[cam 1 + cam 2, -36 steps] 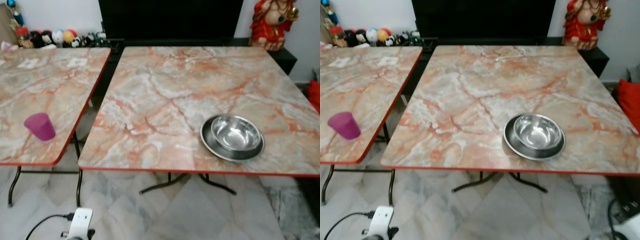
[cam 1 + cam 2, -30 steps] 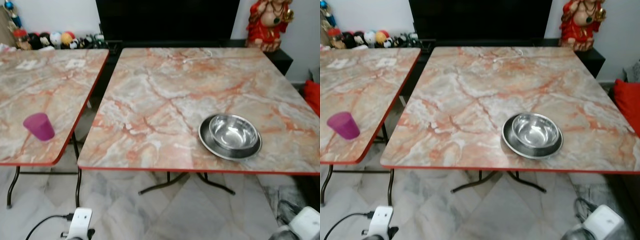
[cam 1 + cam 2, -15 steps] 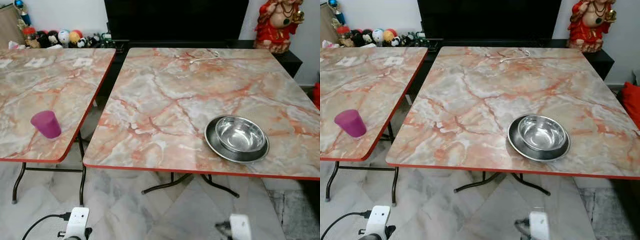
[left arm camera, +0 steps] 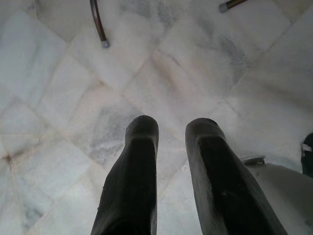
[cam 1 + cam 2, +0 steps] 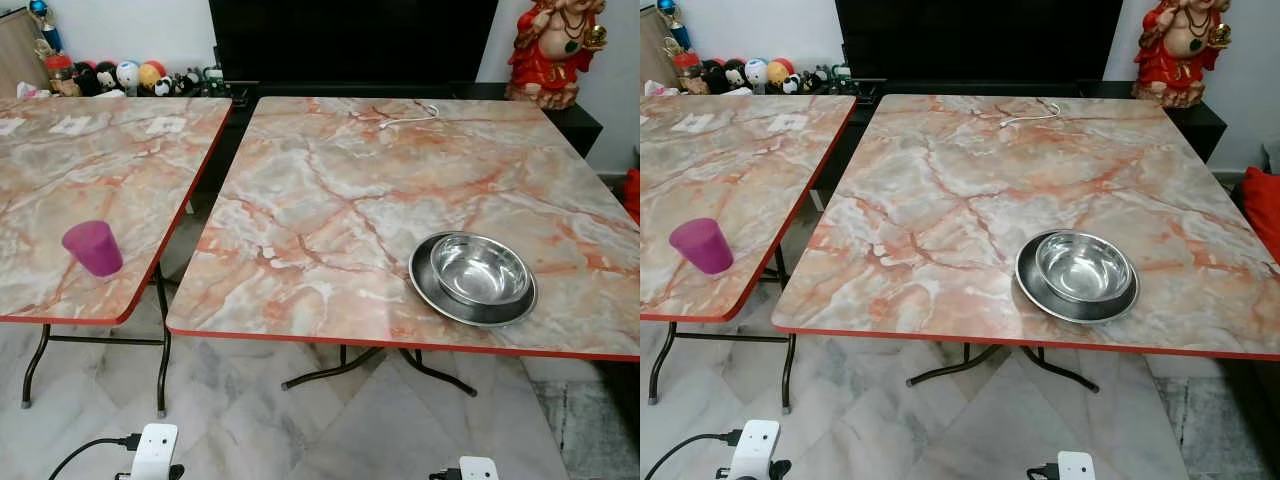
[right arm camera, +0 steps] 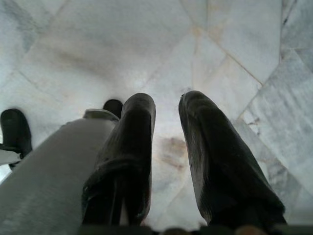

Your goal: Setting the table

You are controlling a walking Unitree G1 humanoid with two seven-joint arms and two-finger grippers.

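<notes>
My left gripper (image 4: pixel 171 128) hangs down low over the floor (image 4: pixel 58 98). Its two black fingers are a little apart and hold nothing. My right gripper (image 6: pixel 166 105) hangs low too. Its fingers are also a little apart, with nothing between them. Under both I see pale stone tiles. Near the left gripper I can see the foot of a table leg (image 4: pixel 103 43).

From my head I look down on two tables with pink and grey tops. The bowl (image 5: pixel 480 269) is shiny metal. It sits inside a flat metal plate (image 5: pixel 424 289) on the table in front of me (image 5: pixel 330 200), close to the near edge and on my right side. The purple cup (image 5: pixel 93 248) stands upright on the other table (image 5: pixel 100 170), to my left, near its front corner. The two tables are apart, with a gap between them.

A thin white cord (image 5: pixel 410 117) lies at the far end of my table. Past it is a red statue (image 5: pixel 548 50). Small round toys (image 5: pixel 130 76) sit in a row by the wall.
</notes>
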